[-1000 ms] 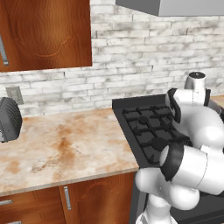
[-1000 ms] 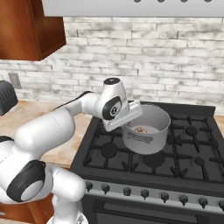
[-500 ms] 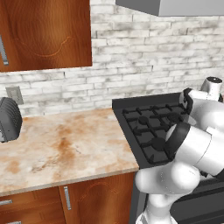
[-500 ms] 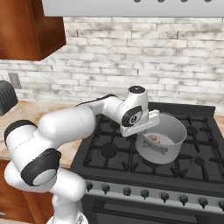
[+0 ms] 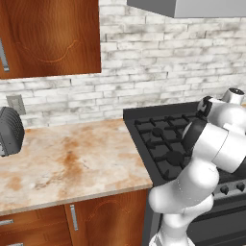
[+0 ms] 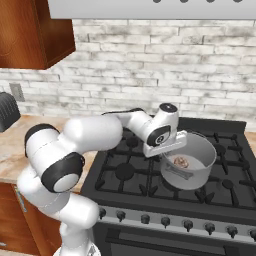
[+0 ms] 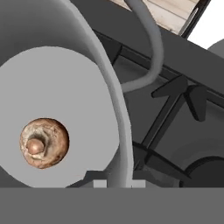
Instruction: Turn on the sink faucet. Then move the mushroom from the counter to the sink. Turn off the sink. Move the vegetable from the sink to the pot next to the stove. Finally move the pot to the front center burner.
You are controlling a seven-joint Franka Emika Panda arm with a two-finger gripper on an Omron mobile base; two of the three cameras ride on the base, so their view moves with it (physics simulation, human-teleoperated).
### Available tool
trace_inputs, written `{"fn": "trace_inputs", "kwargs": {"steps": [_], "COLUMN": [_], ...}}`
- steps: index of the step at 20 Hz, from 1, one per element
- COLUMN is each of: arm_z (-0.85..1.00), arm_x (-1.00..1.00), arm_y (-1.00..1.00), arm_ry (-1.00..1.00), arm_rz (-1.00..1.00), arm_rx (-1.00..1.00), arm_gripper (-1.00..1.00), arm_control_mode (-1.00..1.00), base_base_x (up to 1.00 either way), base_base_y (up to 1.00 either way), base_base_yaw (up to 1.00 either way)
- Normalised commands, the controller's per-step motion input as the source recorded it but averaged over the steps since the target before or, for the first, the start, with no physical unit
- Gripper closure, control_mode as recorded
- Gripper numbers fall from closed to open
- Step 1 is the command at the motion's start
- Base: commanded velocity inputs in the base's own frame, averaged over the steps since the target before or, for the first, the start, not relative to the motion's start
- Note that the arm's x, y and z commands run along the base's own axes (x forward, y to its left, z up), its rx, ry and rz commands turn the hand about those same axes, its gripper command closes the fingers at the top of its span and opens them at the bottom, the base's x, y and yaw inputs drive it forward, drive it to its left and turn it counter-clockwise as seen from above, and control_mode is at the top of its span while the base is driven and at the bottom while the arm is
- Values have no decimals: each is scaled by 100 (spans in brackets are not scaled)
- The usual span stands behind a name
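clenched on the pot [image 6: 189,161] rim, end effector [image 6: 172,150] carries it over the stove [image 6: 125,172] grates — gripping the wall keeps the mushroom [image 7: 43,142] inside, flat on the bottom.

The white arm rises from the base, bends at a dark elbow joint and reaches forward and to the right — forearm nearly level, wrist turned down. The gripper [image 6: 167,152] hangs low at the end of the wrist, its fingers closed tight on the pot [image 6: 200,162] rim — one finger inside the wall, one outside.
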Motion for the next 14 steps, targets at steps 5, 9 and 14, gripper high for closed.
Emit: {"fn": "trace_inputs", "kwargs": {"steps": [5, 9, 14], "arm_z": [-9, 0, 0], "arm_x": [-2, -35, -10], "arm_y": [-7, -7, 10], "arm_ry": [0, -1, 0], "arm_rz": [3, 2, 0], "arm_rx": [1, 0, 0], "arm_gripper": [100, 100, -100], "arm_control_mode": [-100, -100, -100], "base_base_x": [0, 0, 0], "base_base_y": [0, 0, 0], "base_base_yaw": [0, 0, 0]}}
